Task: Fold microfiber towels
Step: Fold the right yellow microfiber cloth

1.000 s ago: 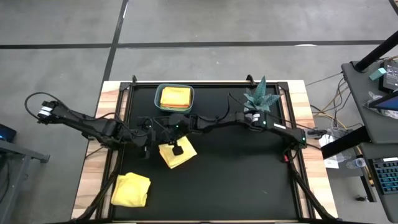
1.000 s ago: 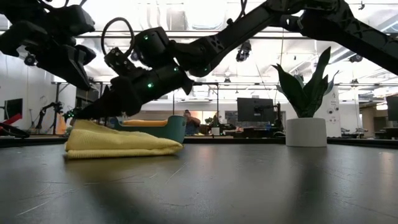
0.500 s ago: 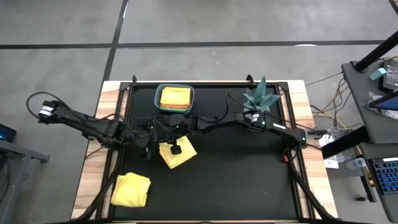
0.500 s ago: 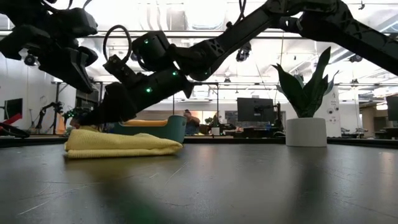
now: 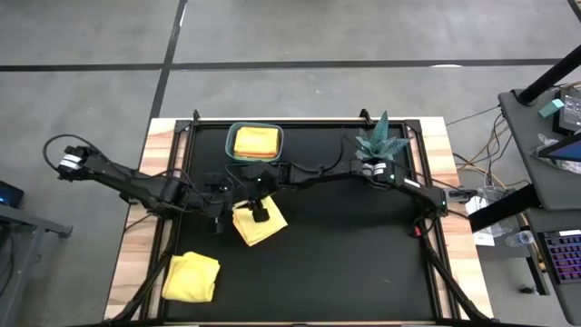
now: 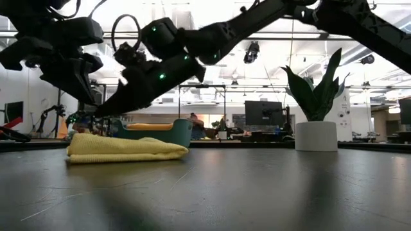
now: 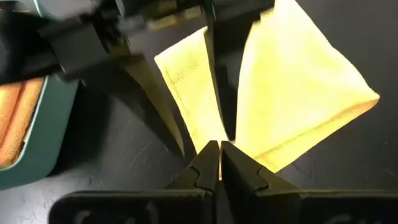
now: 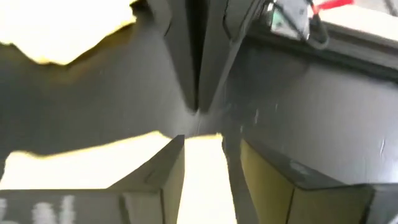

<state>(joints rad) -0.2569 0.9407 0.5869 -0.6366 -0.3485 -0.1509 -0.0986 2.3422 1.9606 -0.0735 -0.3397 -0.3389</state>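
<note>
1. The folded yellow microfiber towel lies flat on the black table mat, just before the teal plastic bin.
2. The right gripper hovers above it, fingers parted, apparently holding nothing.
3. The left gripper waits pinched together at the towel's edge; in the air, not touching it.

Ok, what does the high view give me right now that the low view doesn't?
Only the high view shows the crumpled yellow towel at the table's front left and the orange towel filling the teal bin. Only the low view shows that the right pincer hangs above the folded yellow towel, not touching it. Both show that towel, the bin, the potted plant and both arms.
</note>
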